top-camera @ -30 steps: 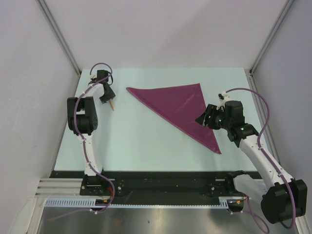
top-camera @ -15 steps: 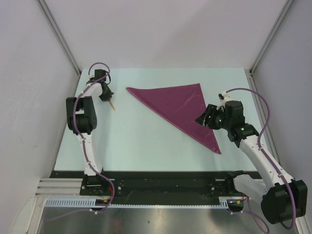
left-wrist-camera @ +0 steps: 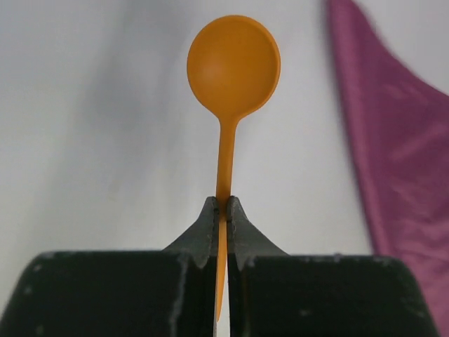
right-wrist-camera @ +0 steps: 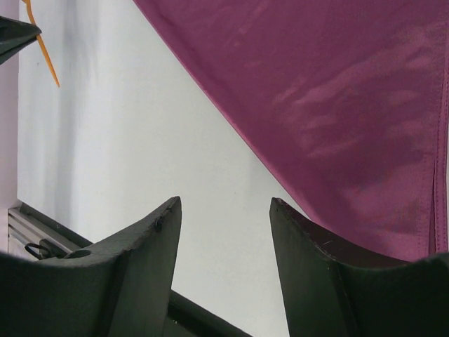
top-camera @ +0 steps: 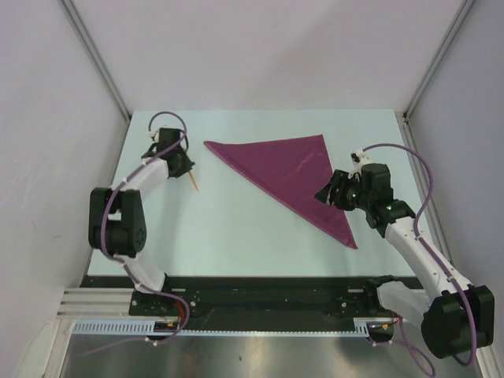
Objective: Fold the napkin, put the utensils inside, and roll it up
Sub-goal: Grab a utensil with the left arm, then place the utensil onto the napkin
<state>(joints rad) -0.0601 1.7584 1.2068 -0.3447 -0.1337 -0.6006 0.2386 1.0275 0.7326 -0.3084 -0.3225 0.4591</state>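
Left gripper [left-wrist-camera: 223,205] is pinched tight on the handle of the orange spoon [left-wrist-camera: 233,67], with the bowl sticking out ahead, just left of the purple napkin [top-camera: 287,169]. The napkin lies flat as a triangle on the table [top-camera: 236,228]. Right gripper [right-wrist-camera: 224,207] hangs over its right part, jaws spread, holding nothing.

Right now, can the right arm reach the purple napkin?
Probably yes. The right gripper hangs open by the napkin's edge, and nothing lies between them.
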